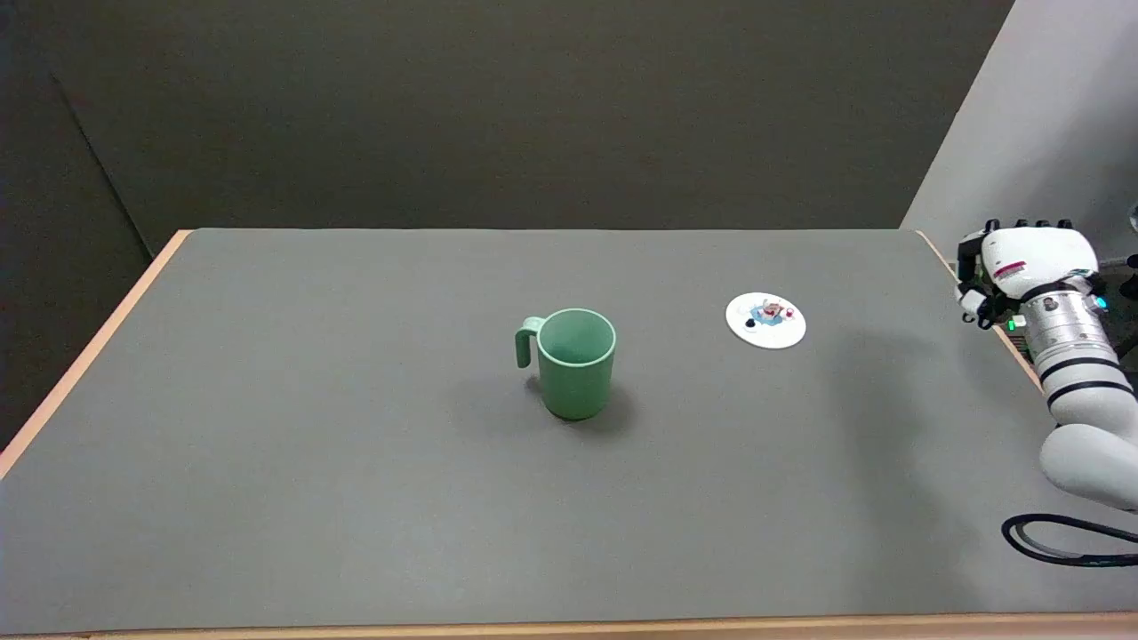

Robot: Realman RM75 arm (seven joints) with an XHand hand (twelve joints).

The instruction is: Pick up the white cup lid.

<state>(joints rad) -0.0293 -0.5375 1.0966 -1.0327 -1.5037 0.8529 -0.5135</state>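
- Two loose things sit on the grey desk: a green mug and the white cup lid.
- The white cup lid lies flat on the right half of the desk, toward the far side, with nothing touching it. Its top carries a small coloured picture in blue and red with a dark spot at its left; the detail is too small to read.
- The green mug stands upright near the middle of the desk, its mouth open to the camera and its handle pointing to the picture's left. It is well apart from the lid, to the lid's left and a little nearer the camera.
- The right hand is at the desk's right edge, up in the air beyond the wooden rim, seen from its white back. It is well apart from the lid, on the lid's right, and holds nothing. Dark fingertips show along its top edge and at its left side, but from this angle I cannot tell whether the fingers are spread or curled in.
- The white arm rises from the lower right corner, with a metal wrist ring and black bands, and a black cable loops beside it over the desk's near right corner.
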